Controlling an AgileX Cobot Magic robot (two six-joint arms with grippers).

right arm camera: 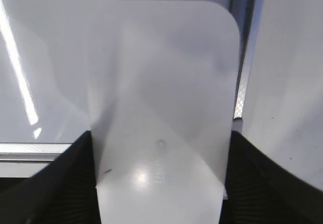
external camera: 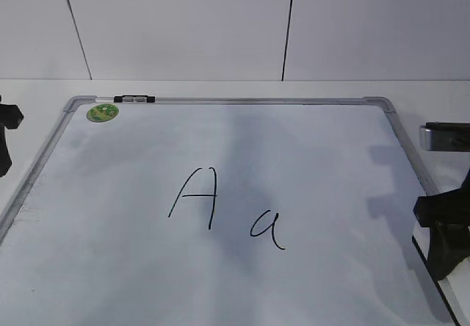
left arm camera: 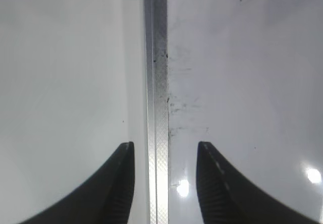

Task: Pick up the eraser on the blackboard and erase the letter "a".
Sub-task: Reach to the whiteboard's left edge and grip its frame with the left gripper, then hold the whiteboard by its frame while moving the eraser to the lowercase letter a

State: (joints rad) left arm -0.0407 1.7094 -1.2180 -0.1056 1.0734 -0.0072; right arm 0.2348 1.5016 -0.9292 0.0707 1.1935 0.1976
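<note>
The blackboard (external camera: 110, 194) is a white board with a silver frame and lies flat on the table. A small handwritten letter "a" (external camera: 267, 229) sits near its middle, right of a taller capital "A" (external camera: 194, 197). The white eraser (right arm camera: 166, 93) fills the right wrist view, with my right gripper (right arm camera: 160, 138) shut on its two long sides above the board's frame corner. In the exterior view the eraser (external camera: 444, 136) shows at the right edge, beyond my right gripper (external camera: 440, 227). My left gripper (left arm camera: 165, 146) is open and empty, its jaws either side of the board's left frame rail (left arm camera: 156, 82).
A round green sticker (external camera: 103, 111) and a small black-and-clear clip (external camera: 134, 99) sit at the board's far left corner. My left gripper (external camera: 6, 131) shows at the exterior view's left edge. A white tiled wall (external camera: 220, 25) stands behind the table.
</note>
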